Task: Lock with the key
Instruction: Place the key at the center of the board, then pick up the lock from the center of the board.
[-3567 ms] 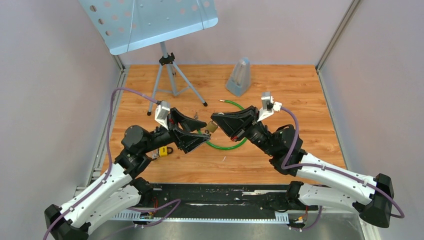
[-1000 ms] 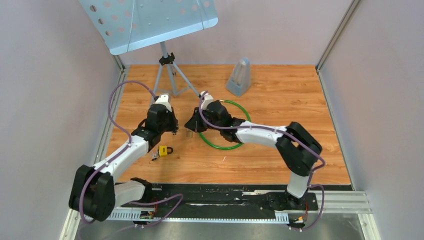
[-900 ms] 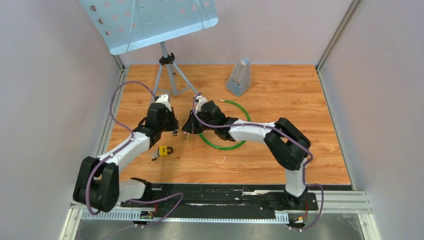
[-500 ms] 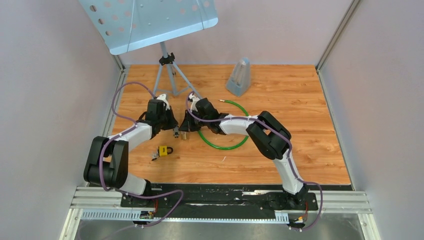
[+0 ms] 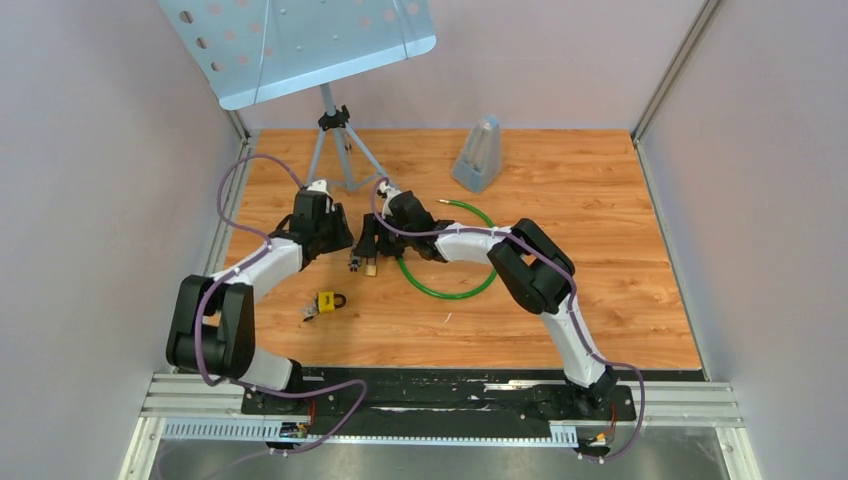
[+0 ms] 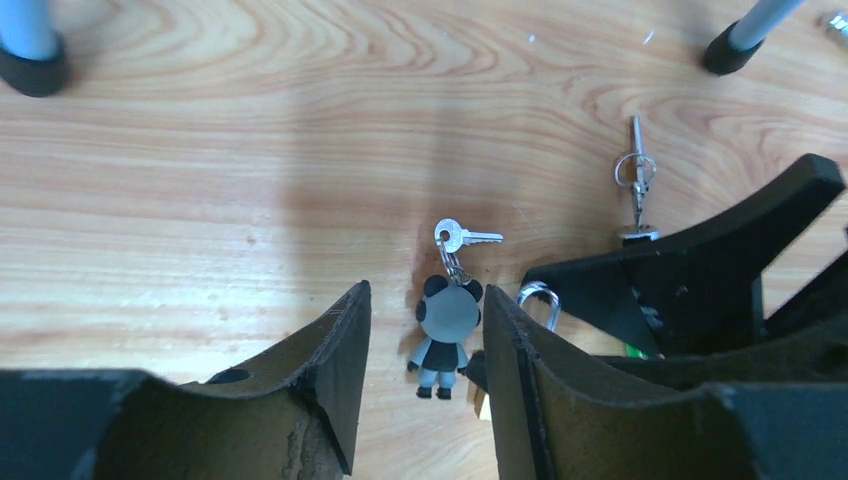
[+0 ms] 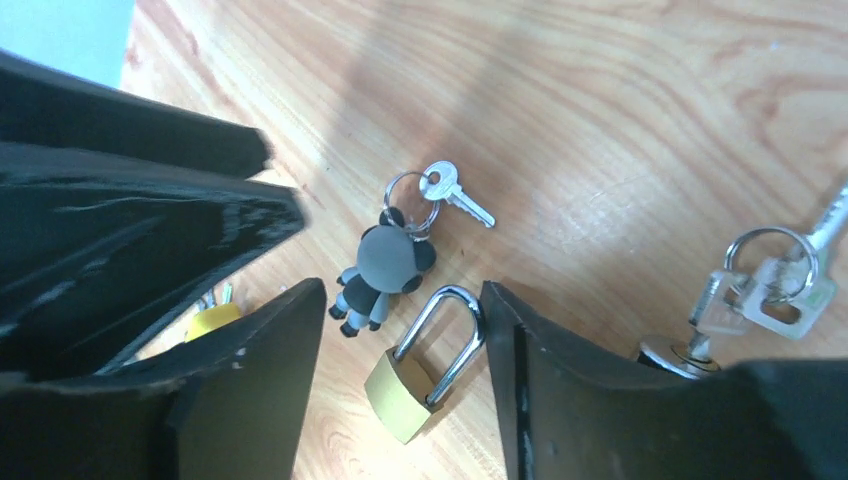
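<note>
A small brass padlock [image 7: 425, 365] lies flat on the wooden table, both ends of its silver shackle in the body. My right gripper [image 7: 402, 290] stands open around it, and the shackle is close to one finger. Beside it lies a silver key [image 7: 455, 195] on a ring with a grey panda charm [image 7: 385, 265]. My left gripper [image 6: 425, 295] is open just over the charm [image 6: 447, 320] and the key [image 6: 465, 237], holding nothing. From above, both grippers [image 5: 342, 240] [image 5: 366, 245] meet over the padlock [image 5: 371, 269].
A yellow padlock [image 5: 328, 302] lies nearer the arms. A green cable loop [image 5: 450, 250] runs under the right arm. Another key bunch [image 7: 770, 280] lies to the right. A music stand's tripod [image 5: 340, 150] and a grey metronome [image 5: 478, 152] stand at the back.
The right gripper has opened. The key with the panda charm and the brass padlock now lie loose on the table. Both arms have come down towards the table.
</note>
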You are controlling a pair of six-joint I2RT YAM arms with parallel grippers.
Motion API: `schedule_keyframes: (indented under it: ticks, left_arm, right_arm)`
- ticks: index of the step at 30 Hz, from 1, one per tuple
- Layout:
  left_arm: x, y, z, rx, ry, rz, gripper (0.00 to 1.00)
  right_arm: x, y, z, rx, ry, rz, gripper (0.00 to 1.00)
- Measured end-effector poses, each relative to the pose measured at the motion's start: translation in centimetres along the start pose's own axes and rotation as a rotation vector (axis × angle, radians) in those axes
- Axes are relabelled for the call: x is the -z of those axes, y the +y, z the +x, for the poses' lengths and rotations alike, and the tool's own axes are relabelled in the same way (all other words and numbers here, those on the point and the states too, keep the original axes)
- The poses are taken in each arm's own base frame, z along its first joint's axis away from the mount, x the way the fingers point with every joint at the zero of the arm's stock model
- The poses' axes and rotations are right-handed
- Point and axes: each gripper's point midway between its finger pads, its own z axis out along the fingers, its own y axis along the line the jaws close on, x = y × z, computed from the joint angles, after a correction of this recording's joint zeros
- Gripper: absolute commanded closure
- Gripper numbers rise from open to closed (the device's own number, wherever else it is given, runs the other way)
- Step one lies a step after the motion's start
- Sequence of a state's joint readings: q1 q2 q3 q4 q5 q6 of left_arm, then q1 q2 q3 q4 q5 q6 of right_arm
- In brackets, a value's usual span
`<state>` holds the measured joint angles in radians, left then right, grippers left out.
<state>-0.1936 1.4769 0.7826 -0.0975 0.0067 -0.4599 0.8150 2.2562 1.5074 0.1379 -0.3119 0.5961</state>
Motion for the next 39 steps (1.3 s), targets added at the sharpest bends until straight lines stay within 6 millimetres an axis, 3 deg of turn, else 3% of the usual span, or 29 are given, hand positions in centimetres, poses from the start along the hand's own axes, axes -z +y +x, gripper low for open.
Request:
schedule_keyframes:
  ticks: [4, 7, 12, 15, 19, 26, 33, 35, 37, 38, 39]
  left_arm:
    - [2.7, -0.1, -2.4, -0.006, -0.091, -0.012, 0.38]
    - [5.4, -0.6, -4.5, -0.012, -0.181, -0.001, 0.33]
    - [9.5, -1.3, -7.0, -0.013, -0.303, 0.03, 0.13]
    - [11.6, -1.6, -8.0, -0.016, -0.361, 0.051, 0.01]
    - [14.2, -2.2, -8.9, -0.017, -0.429, 0.085, 0.0]
    - [16.7, -2.3, -9.1, -0.026, -0.475, 0.107, 0.0]
    - [17.5, -2.8, -8.5, -0.035, -0.468, 0.145, 0.0]
    - [17.5, -3.0, -8.3, -0.038, -0.457, 0.157, 0.0]
    - [17.6, -3.3, -7.9, -0.044, -0.444, 0.175, 0.0]
    - [17.6, -3.5, -7.8, -0.048, -0.437, 0.19, 0.0]
    - [17.6, -3.8, -7.6, -0.053, -0.428, 0.208, 0.0]
  right_arm:
    - [0.5, -0.5, -1.2, 0.033, -0.026, 0.069, 0.2]
    - [2.0, -1.1, -1.9, 0.054, -0.036, 0.153, 0.19]
    - [5.4, -1.3, -3.9, 0.081, -0.084, 0.277, 0.23]
    - [7.4, -1.6, -3.8, 0.115, -0.084, 0.335, 0.23]
    - [7.9, -2.2, -1.3, 0.212, -0.016, 0.418, 0.27]
    - [6.3, -3.8, 4.4, 0.361, 0.136, 0.553, 0.37]
    - [6.5, -4.7, 3.6, 0.364, 0.127, 0.611, 0.57]
    - [6.6, -4.9, 3.5, 0.361, 0.126, 0.616, 0.72]
    - [6.6, -4.9, 3.5, 0.367, 0.127, 0.619, 0.93]
    - [6.7, -5.0, 3.5, 0.371, 0.129, 0.622, 1.0]
    - [6.7, -5.1, 3.5, 0.37, 0.129, 0.625, 1.0]
